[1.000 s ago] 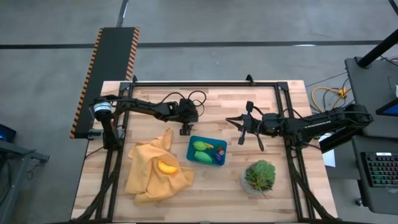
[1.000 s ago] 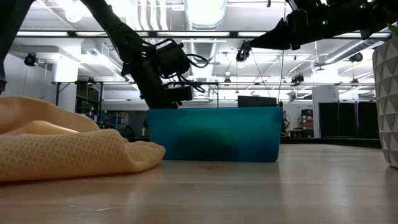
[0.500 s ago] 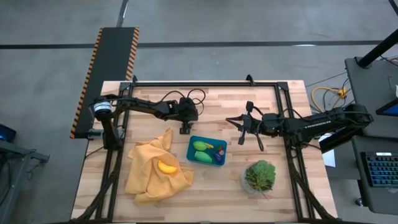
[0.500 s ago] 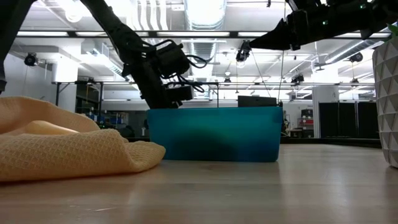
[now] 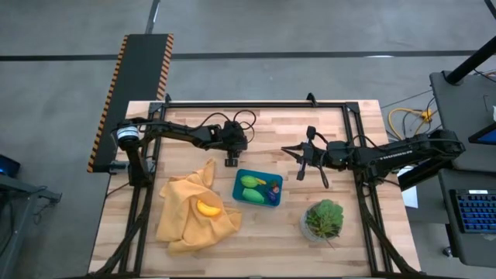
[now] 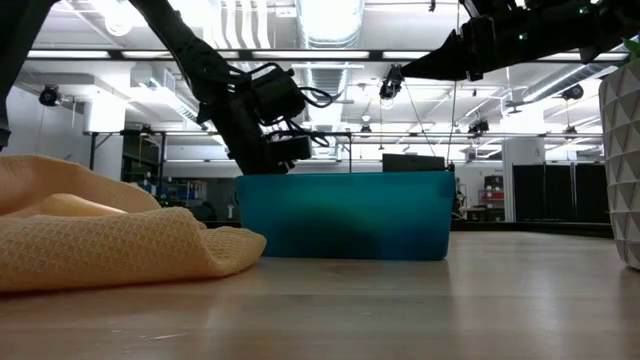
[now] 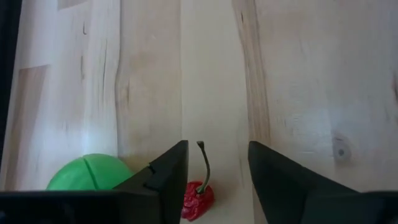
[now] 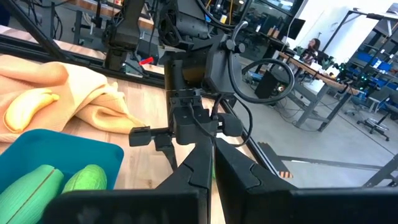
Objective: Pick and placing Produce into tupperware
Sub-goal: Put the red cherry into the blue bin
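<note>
A small red pepper (image 7: 198, 194) with a green stem lies on the wood between the fingers of my left gripper (image 7: 217, 168), which slants down and is open. It lies close beside one finger, and I cannot tell whether it touches. A round green piece (image 7: 87, 177) lies just outside that finger. The teal tupperware (image 5: 258, 187) is just near and right of my left gripper (image 5: 231, 160) and holds green pieces (image 5: 249, 183) and smaller ones. A yellow-orange piece (image 5: 207, 207) rests on the mustard cloth (image 5: 190, 217). My right gripper (image 5: 293, 150) hangs shut above the table, right of the tupperware.
A leafy plant in a whitish pot (image 5: 324, 218) stands near and right of the tupperware. The bunched cloth (image 6: 110, 240) fills the near left. A black frame rail (image 5: 256, 104) runs along the far edge. Bare wood lies between the two grippers.
My left gripper's fingers have drawn closer together while the hand has stayed where it was, behind the tupperware.
</note>
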Controlling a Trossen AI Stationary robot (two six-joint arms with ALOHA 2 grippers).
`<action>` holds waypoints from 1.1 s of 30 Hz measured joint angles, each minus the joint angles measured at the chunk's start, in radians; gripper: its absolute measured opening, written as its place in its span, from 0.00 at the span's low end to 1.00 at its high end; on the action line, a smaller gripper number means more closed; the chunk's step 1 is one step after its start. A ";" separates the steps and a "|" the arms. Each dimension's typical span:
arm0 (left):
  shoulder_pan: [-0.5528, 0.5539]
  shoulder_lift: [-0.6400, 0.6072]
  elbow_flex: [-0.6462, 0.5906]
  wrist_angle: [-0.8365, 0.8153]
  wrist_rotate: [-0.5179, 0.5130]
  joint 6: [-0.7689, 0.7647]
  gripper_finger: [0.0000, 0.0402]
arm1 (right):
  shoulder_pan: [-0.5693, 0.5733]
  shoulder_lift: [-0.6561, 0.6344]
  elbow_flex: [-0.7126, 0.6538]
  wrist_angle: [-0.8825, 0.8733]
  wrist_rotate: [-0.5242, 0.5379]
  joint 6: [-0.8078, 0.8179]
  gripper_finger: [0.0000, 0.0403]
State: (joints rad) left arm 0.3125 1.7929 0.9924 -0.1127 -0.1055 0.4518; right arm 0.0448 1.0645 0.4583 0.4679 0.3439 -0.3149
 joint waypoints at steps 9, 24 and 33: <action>0.009 0.000 0.000 0.000 0.000 -0.001 0.29 | 0.000 0.000 0.000 0.000 0.000 0.000 0.02; 0.031 0.000 -0.017 0.000 0.049 -0.001 0.25 | 0.000 0.000 0.000 0.000 0.000 -0.003 0.02; 0.031 0.000 -0.018 0.012 0.049 -0.001 0.25 | 0.000 0.000 0.000 0.000 -0.001 -0.003 0.02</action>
State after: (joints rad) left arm 0.3436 1.7931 0.9745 -0.1007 -0.0563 0.4507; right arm 0.0448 1.0645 0.4583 0.4683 0.3431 -0.3183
